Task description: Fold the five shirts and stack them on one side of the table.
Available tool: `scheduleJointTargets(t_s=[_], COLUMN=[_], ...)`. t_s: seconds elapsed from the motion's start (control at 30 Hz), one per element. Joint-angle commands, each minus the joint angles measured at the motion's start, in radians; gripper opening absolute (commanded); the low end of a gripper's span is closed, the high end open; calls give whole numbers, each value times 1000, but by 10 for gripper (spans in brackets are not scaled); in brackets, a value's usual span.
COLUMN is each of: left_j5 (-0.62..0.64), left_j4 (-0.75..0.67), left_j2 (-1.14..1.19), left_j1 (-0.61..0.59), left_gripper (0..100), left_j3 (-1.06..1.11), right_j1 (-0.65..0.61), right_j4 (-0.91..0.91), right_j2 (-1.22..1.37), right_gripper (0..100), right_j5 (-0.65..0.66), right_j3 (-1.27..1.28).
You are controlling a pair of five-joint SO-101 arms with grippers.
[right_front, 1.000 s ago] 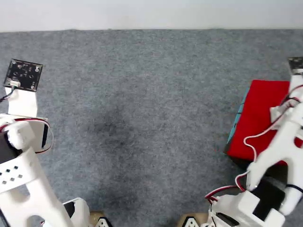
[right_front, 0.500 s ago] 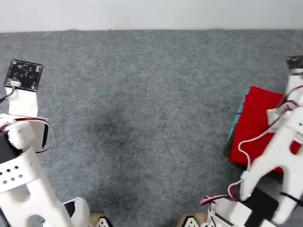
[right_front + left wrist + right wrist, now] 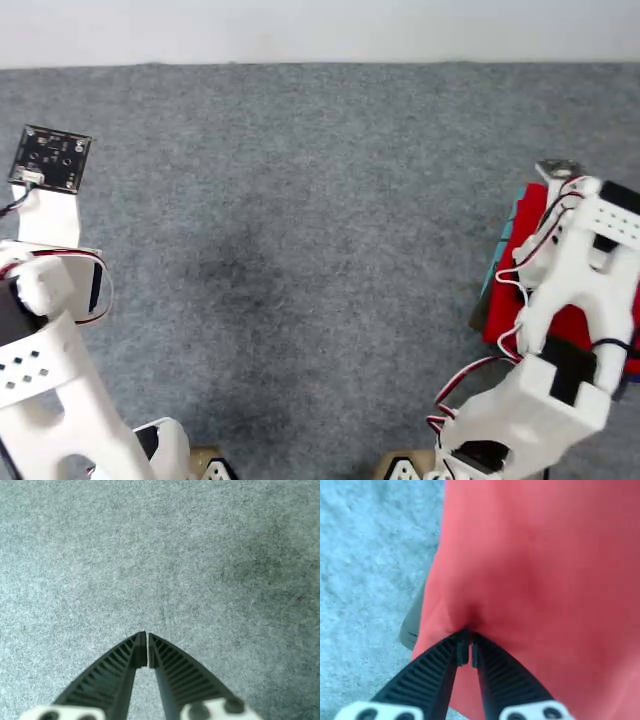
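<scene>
We saw two white printed arms, the left arm [image 3: 45,390] at eight o'clock, dotted with small square holes, and the right arm [image 3: 575,300] at four. Black motors [image 3: 565,372] and red, white and black cables [image 3: 528,262] ran along them. A black board [image 3: 48,158] sat at ten. The left gripper [image 3: 147,650] and right gripper [image 3: 466,647] had black ribbed fingers [image 3: 115,672] on white screwed mounts [image 3: 50,712].

The table [image 3: 300,200] is covered in mottled grey, flecked with lighter and darker specks. A plain, unpatterned red is shown by the red shirt [image 3: 522,235] [image 3: 545,570]. A teal shirt [image 3: 498,252] is edged out beneath it, and a dark olive-grey layer [image 3: 412,625] is seen lower still. The left arm [image 3: 50,380] and right arm [image 3: 560,300] are moulded in white with black motor blocks, and red, white and black wires [image 3: 520,275] are looped along the right one. The left gripper [image 3: 147,642] and right gripper [image 3: 467,640] are finished in black, with ribbed inner faces. A black board [image 3: 50,158] is dotted with pale parts.
</scene>
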Motion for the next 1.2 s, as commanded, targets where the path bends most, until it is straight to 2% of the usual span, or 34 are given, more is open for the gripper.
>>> scheduleJointTargets(t_s=[0.0,0.13,0.3,0.37,0.47,0.67,0.8,0.9,1.03,1.17], left_j5=[-3,-3,0,2,14,287,430,489,535,534], left_j4=[18,18,18,18,18,18,18,8,-129,-311], left_j2=[-21,-23,-23,-23,-23,-23,-25,-51,-163,-327], left_j1=[-2,0,0,2,2,2,18,89,190,244], left_gripper=[14,14,14,15,15,15,14,13,13,13], left_j3=[-4,-4,-4,-4,-4,-4,-4,-2,114,380], right_j1=[-19,-33,-130,-176,-263,-414,-433,-432,-433,-432], right_j4=[110,186,243,242,242,179,79,-5,-140,-242], right_j2=[-77,-202,-332,-389,-470,-593,-687,-802,-958,-1070], right_gripper=[10,10,10,10,10,10,10,10,9,9], right_j5=[-8,-8,-18,-80,-256,-582,-657,-667,-672,-674], right_j3=[-120,-166,-127,-78,-5,186,318,400,552,704])
